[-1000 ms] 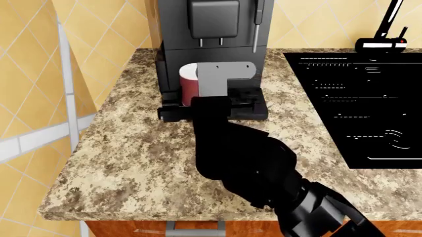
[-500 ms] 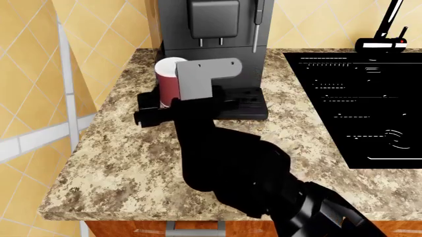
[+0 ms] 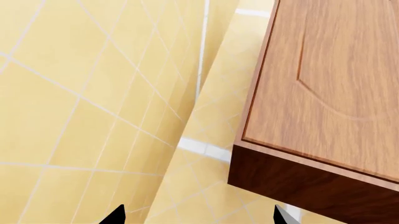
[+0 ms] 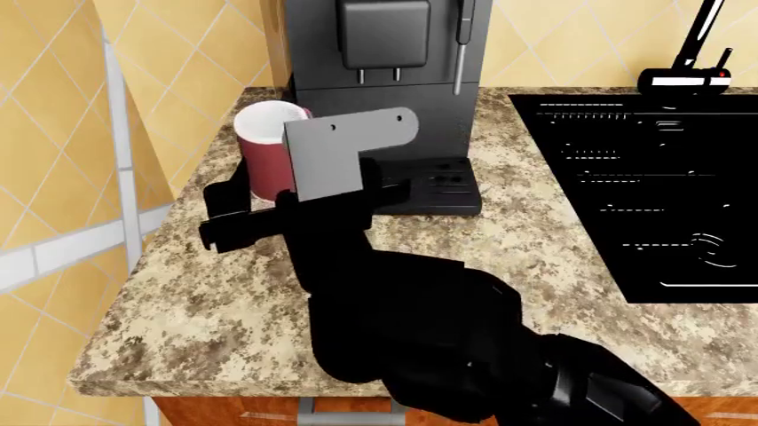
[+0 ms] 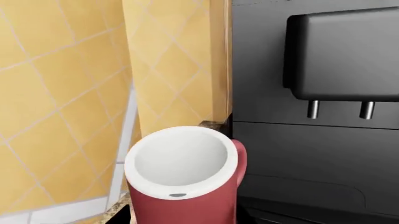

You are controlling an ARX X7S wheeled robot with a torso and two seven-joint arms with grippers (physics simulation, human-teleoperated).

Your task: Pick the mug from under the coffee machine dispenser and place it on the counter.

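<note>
The dusty-red mug (image 4: 263, 142) with a white interior is held upright in my right gripper (image 4: 279, 191), which is shut on its lower body. It is left of the black coffee machine, over the speckled granite counter (image 4: 237, 293); its base is hidden by the gripper. In the right wrist view the mug (image 5: 187, 186) fills the lower middle, handle toward the machine, with my right gripper (image 5: 185, 219) around it. The dispenser (image 4: 382, 34) with two metal nozzles (image 5: 313, 109) is to the mug's right, with nothing under it. My left gripper (image 3: 196, 219) is open and empty, facing a tiled wall.
The slotted drip tray (image 4: 445, 182) sits at the machine's foot, and a thin steam wand (image 4: 464, 44) hangs on its right. A black sink basin (image 4: 651, 195) with a faucet (image 4: 693, 53) lies at the right. A tiled wall (image 4: 71, 133) borders the counter's left. A wooden cabinet (image 3: 330, 93) shows in the left wrist view.
My right gripper has carried the mug leftward and toward me, off the drip tray and out from under the dispenser, to the left of the machine.
</note>
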